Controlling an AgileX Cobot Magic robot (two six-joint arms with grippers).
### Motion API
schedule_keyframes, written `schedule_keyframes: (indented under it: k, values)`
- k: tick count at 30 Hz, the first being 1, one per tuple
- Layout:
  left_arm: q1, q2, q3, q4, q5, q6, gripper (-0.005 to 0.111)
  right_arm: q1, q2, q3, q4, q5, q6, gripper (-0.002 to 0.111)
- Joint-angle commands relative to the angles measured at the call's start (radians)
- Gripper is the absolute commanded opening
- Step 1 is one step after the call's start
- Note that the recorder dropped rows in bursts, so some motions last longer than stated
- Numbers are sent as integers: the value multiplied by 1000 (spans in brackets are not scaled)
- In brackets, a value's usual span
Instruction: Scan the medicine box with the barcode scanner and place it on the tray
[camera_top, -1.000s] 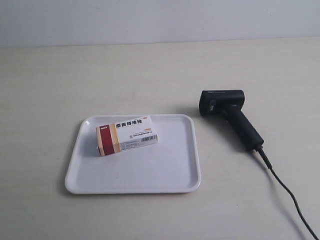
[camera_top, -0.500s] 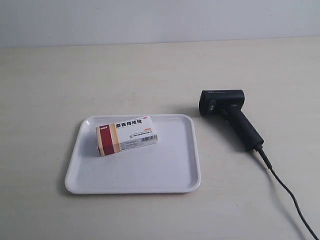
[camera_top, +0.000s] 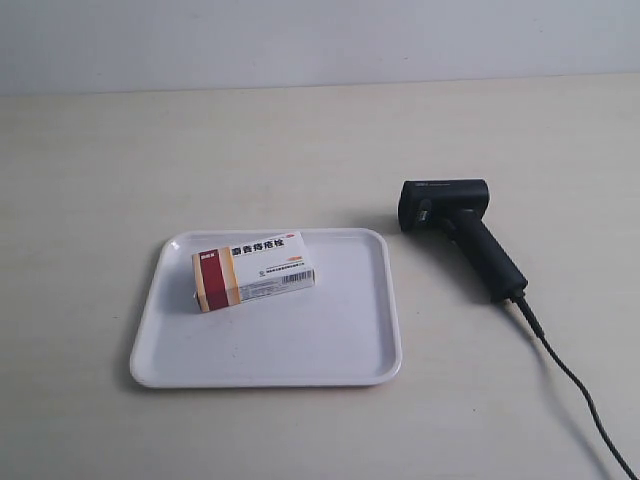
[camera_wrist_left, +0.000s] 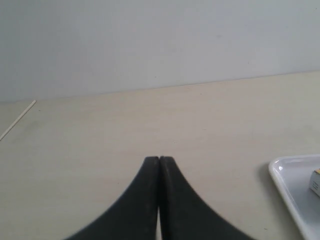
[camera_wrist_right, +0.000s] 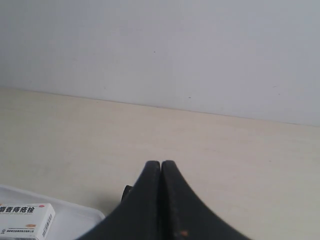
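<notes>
The medicine box (camera_top: 253, 271), white with a dark red and tan band, lies flat on the white tray (camera_top: 300, 350). The black barcode scanner (camera_top: 458, 228) lies on the table beside the tray, its cable (camera_top: 575, 385) trailing off toward the frame's corner. No arm shows in the exterior view. My left gripper (camera_wrist_left: 159, 159) is shut and empty, with the tray's corner (camera_wrist_left: 295, 185) and a sliver of the box (camera_wrist_left: 316, 181) at the picture's edge. My right gripper (camera_wrist_right: 161, 162) is shut and empty; the box (camera_wrist_right: 25, 221) on the tray (camera_wrist_right: 80, 217) and a bit of the scanner (camera_wrist_right: 126, 192) show behind it.
The pale wooden table (camera_top: 200, 150) stretches back to a plain grey wall (camera_top: 320, 40). A thin light strip (camera_wrist_left: 17, 120) lies on the table in the left wrist view.
</notes>
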Motion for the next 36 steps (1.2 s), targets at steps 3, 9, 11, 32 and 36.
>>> schedule_keyframes:
  k: [3,9,11,32,36]
  values:
    - [0,-6,0,-6,0,-16,2,-3,-7,4,0,-12,0,0]
    - [0,-6,0,-6,0,-63,2,-3,-7,4,0,-12,0,0]
    - [0,-6,0,-5,0,-63,2,-3,-7,4,0,-12,0,0]
    - [0,-6,0,-5,0,-61,2,-3,-7,4,0,-12,0,0]
    - [0,-6,0,-5,0,-61,2,-3,-7,4,0,-12,0,0]
